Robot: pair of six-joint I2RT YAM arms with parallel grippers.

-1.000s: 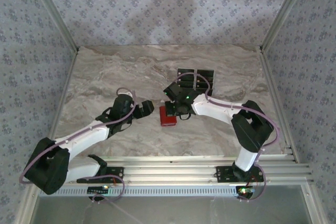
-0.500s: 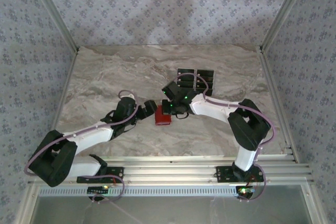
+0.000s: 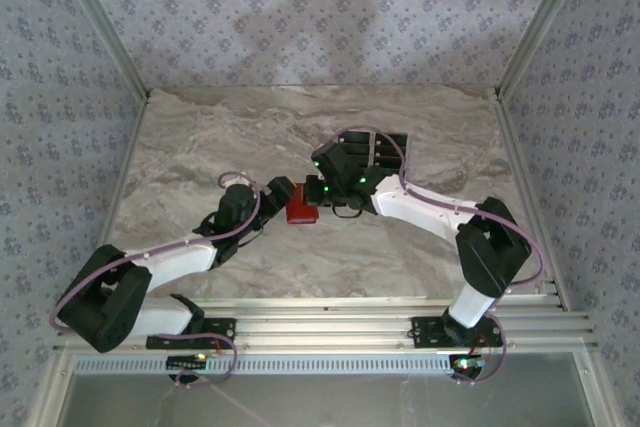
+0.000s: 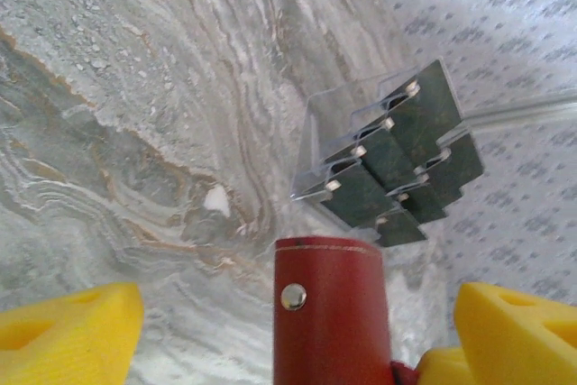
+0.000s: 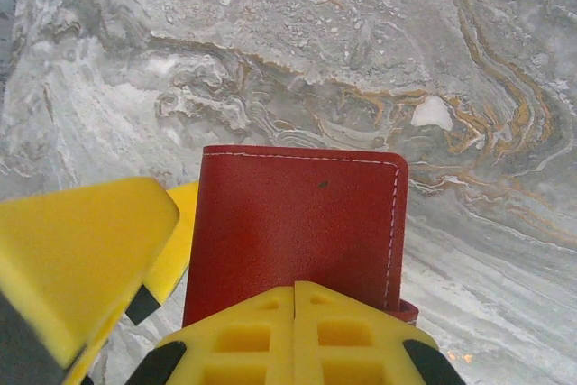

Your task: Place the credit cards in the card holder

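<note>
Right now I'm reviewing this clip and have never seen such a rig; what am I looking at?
These are two robot arms bolted at the near edge of a marble table. One picture looks down from above and behind them: left arm on the left, right arm on the right. The other two come from a camera on each wrist, so the large yellow shapes there are the arms' fingers. The right arm's jaws are shut on a red card holder, folded closed. The left arm's jaws stand open on either side of it. Beyond lie dark credit cards in what looks like a clear stand.
</note>
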